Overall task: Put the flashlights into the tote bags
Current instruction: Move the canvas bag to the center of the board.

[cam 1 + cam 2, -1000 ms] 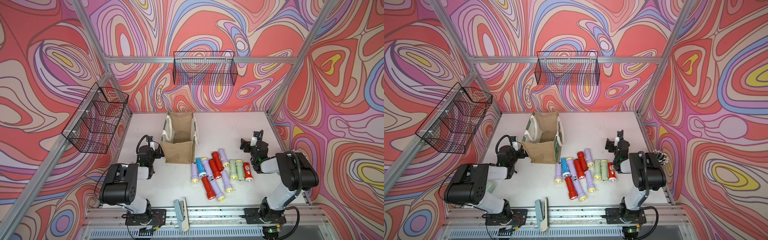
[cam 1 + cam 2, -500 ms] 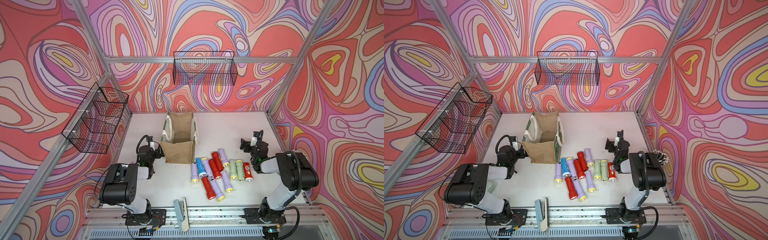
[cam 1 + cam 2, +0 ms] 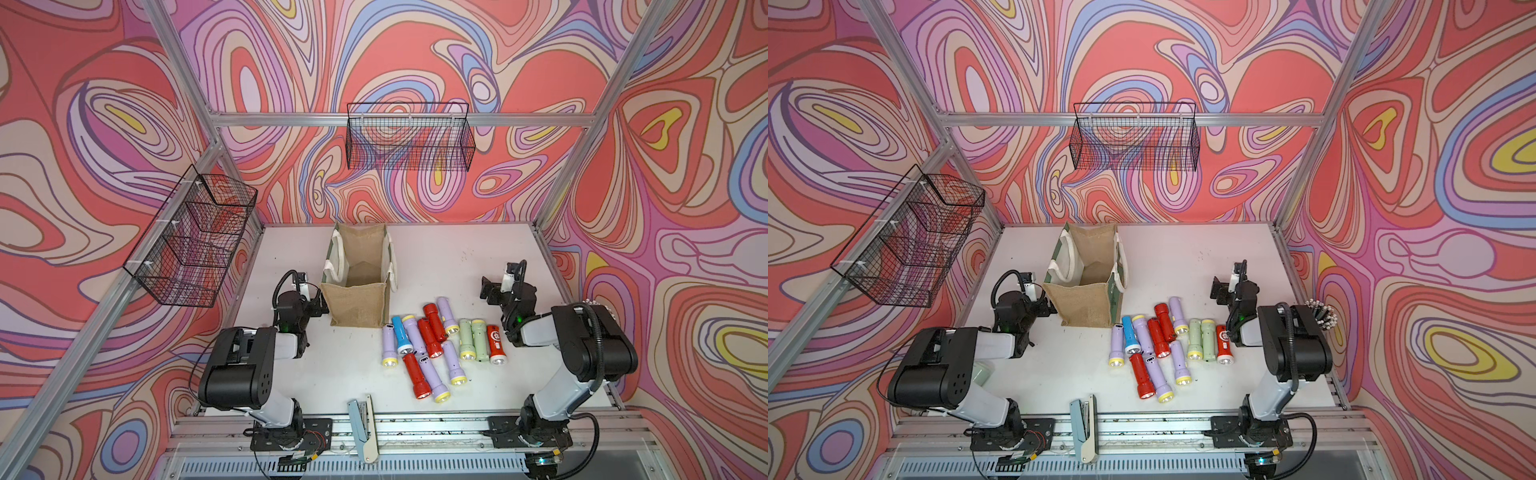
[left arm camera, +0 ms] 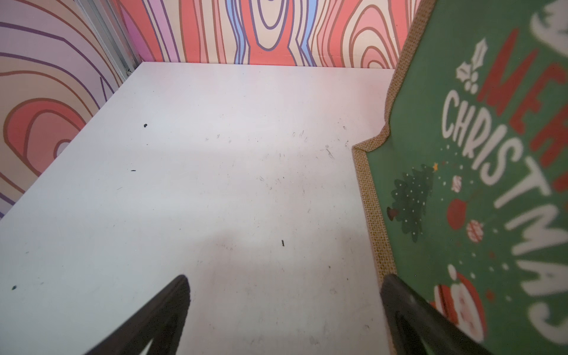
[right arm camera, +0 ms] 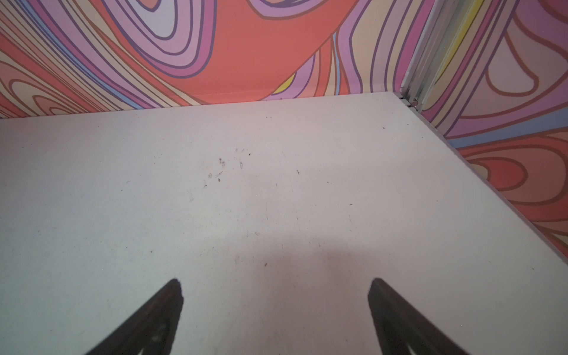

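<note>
Several flashlights (image 3: 432, 345) (image 3: 1163, 345) in lilac, red, blue and pale green lie in a loose cluster on the white table, right of centre. Just behind and left of them the tan jute tote bag (image 3: 357, 307) (image 3: 1084, 305) stands upright with its mouth open. The left wrist view shows its green Christmas side panel (image 4: 461, 184). My left gripper (image 3: 311, 305) (image 4: 284, 279) is open and low over the table, with one finger close beside that panel. At the right, behind the cluster, my right gripper (image 3: 490, 291) (image 5: 276, 281) hangs open over bare table.
A pale blue stapler-like tool (image 3: 361, 419) lies at the front edge. Black wire baskets hang on the back wall (image 3: 409, 137) and the left wall (image 3: 195, 241). A pale green thing (image 3: 982, 372) shows under my left arm. Walls enclose the table on three sides.
</note>
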Robot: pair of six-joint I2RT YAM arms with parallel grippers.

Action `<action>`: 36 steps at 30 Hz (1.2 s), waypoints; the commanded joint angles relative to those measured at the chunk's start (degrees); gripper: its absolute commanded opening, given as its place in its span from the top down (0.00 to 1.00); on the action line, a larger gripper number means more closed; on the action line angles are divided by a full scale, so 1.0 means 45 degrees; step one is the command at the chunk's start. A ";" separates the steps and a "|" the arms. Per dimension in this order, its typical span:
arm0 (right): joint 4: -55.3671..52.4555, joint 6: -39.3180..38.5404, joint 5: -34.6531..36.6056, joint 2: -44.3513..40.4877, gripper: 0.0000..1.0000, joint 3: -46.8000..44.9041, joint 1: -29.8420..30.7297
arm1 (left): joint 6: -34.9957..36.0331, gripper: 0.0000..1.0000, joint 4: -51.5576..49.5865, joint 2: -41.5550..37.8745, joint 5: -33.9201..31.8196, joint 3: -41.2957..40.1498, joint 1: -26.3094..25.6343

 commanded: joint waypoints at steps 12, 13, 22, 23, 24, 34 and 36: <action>0.0202 -0.0020 0.0146 0.0055 0.02 0.0061 -0.0022 | 0.0125 0.00 0.0060 -0.0147 0.0081 0.0081 0.0063; 0.0202 -0.0005 0.0138 0.0055 0.02 0.0059 -0.0032 | 0.0135 0.00 0.0071 -0.0145 0.0081 0.0081 0.0063; -0.1068 0.0605 0.2568 -0.0779 0.02 0.0393 0.0166 | -0.0216 0.00 -0.0932 -0.1108 -0.0914 0.0191 0.0073; -0.1983 0.0692 0.2862 -0.1067 0.03 0.0698 0.0216 | -0.0268 0.00 -0.1534 -0.1571 -0.1047 0.0305 0.0063; -0.2774 0.0800 0.3048 -0.1297 0.03 0.1037 0.0217 | -0.0321 0.00 -0.2184 -0.1962 -0.1243 0.0493 0.0063; -0.9382 0.1574 0.3111 -0.2807 0.06 0.5513 0.0292 | -0.3600 0.04 -1.3010 -0.3971 -0.4373 0.5888 0.0063; -1.0235 0.1883 0.2731 -0.2796 0.10 0.6343 0.0342 | -0.4042 0.05 -1.4514 -0.4092 -0.4343 0.6828 0.0063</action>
